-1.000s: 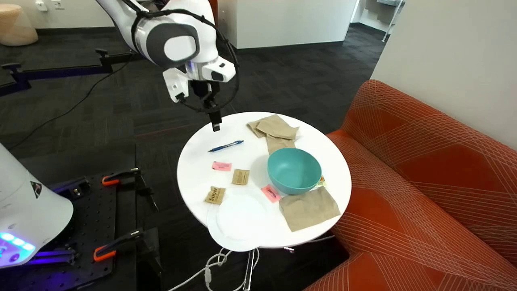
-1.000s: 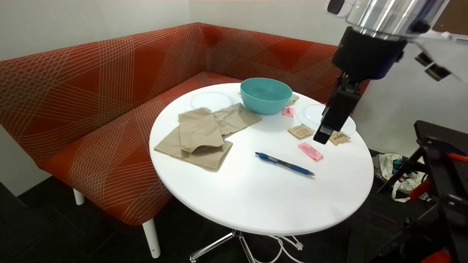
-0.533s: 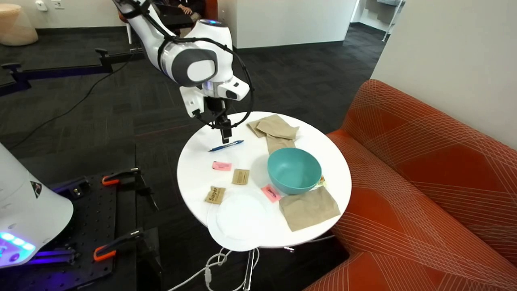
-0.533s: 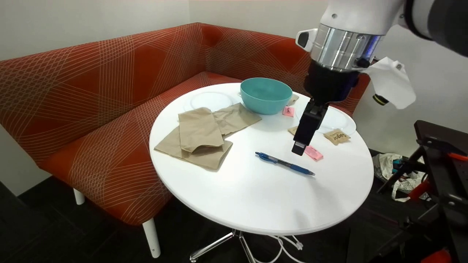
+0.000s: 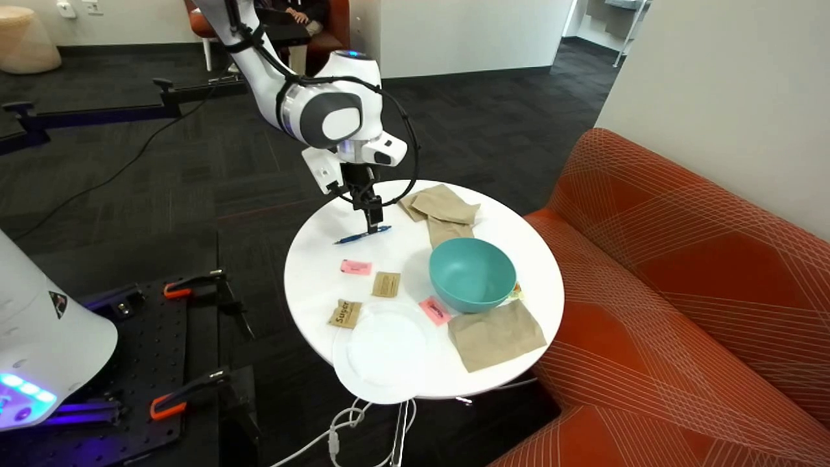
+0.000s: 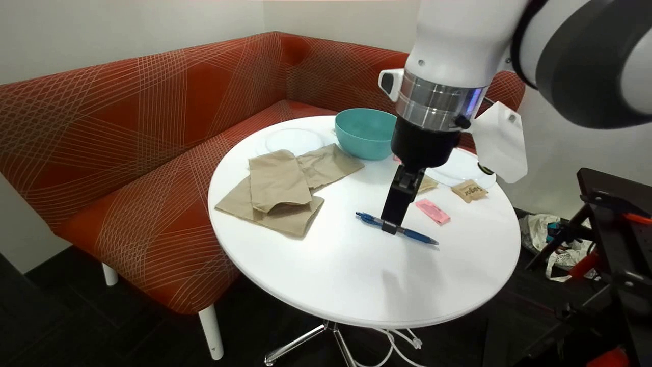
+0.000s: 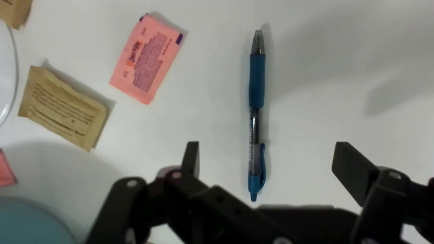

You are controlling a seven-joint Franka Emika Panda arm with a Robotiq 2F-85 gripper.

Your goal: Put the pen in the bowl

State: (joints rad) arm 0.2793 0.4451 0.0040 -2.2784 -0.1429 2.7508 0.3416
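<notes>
Pen (image 7: 257, 81) lying flat on the round white table (image 6: 305, 275), between the fingers (image 7: 354, 173) of the gripper (image 7: 266, 154) in the wrist view, clip end nearest the gripper body, writing tip pointing away. Jaws spread wide, unclenched, a gap either side of the pen. How high the fingertips sit over the table is hard to judge; they overlap the pen in both exterior views. Left of the gripper in the wrist view: pink packet (image 7: 146, 59), then tan packet (image 7: 62, 108); farther out, sugar packet (image 5: 345, 313) just beside a clear plate (image 5: 373, 383). Teal bowl (image 6: 362, 135) on the table, well apart from the gripper, low left in the wrist view, partly hidden by the gripper in an exterior view. Second pink packet (image 5: 434, 310) just beside the bowl. Folded napkins (image 6: 281, 181) overlap in a pile near the gripper, to its left in an exterior view; another clear plate (image 6: 294, 141) sits past them, farther from the gripper. Flat napkin (image 5: 498, 335) on the bowl's far side from the gripper, seen in an exterior view. Red bench (image 6: 127, 117) beyond the table from the gripper.
</notes>
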